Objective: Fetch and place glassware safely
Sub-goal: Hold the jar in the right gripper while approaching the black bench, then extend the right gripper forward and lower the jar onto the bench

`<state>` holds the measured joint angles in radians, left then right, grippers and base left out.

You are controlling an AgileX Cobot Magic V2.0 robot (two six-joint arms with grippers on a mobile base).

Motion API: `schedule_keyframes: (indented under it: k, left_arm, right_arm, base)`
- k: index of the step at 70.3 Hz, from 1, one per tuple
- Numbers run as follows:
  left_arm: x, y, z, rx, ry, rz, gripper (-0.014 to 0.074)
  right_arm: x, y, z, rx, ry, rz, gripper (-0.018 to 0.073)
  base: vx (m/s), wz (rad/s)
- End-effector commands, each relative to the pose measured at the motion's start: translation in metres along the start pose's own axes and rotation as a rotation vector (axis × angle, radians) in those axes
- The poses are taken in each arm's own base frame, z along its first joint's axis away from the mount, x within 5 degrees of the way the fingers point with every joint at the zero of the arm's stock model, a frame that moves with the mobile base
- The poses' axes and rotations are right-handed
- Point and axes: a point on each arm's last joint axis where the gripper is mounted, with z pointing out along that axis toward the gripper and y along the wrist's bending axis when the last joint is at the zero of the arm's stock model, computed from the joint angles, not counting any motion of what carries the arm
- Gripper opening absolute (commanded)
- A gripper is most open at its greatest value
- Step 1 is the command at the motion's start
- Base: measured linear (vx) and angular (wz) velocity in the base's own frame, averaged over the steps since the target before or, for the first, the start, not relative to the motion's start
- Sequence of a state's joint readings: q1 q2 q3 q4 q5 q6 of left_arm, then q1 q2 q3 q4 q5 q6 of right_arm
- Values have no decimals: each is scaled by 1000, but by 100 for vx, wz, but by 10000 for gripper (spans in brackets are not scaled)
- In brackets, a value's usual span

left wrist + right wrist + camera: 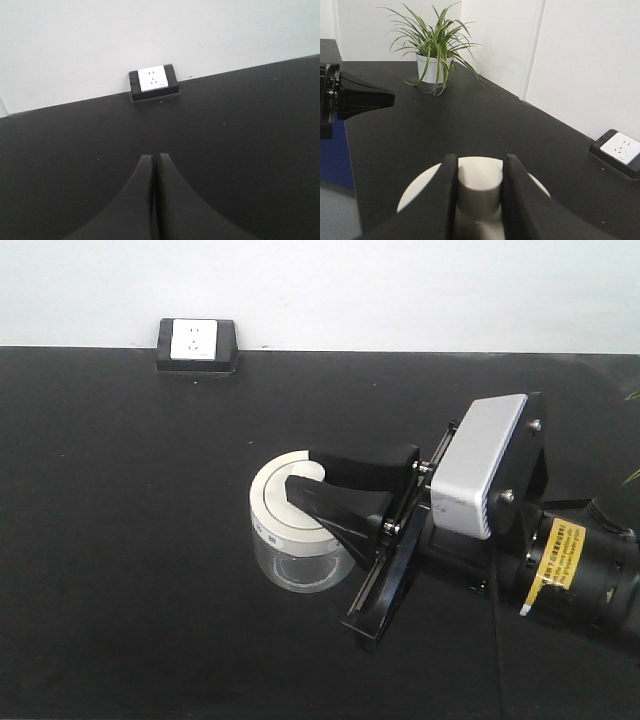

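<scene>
The glassware (292,568) is a short clear jar with a round off-white lid (272,512), held up above the black table (120,540) near the middle. My right gripper (302,472) reaches in from the right and is shut on the lid's central knob (479,182). In the right wrist view its two black fingers (445,200) press both sides of the knob. My left gripper (153,157) hovers over bare tabletop with its jaws together and nothing between them. It also shows at the left edge of the right wrist view as a black pointed shape (367,97).
A black box with a white wall socket (197,346) sits at the table's back edge against the white wall. A potted spider plant (436,50) stands at the table's far end beyond the jar. The table's side edge runs at the left (350,165).
</scene>
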<state>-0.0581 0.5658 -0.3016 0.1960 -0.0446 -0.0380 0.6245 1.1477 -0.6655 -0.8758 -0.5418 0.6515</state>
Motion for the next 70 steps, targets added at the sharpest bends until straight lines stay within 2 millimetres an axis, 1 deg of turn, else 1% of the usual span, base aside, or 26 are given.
schedule_keyframes:
  k: [1,57,70]
  left_arm:
    - [-15,1,-1,4,-98,-15,-7]
    - [-15,1,-1,4,-98,-15,-7]
    - [-15,1,-1,4,-98,-15,-7]
  right_arm:
    - [-23,2,-4,-25,-122,-3,-3]
    - [-23,2,-4,-27,-124,-3,-3]
    - [-22,0,-4,-4,-109,13,-3]
  base:
    - [0,0]
    - [0,0]
    - [0,0]
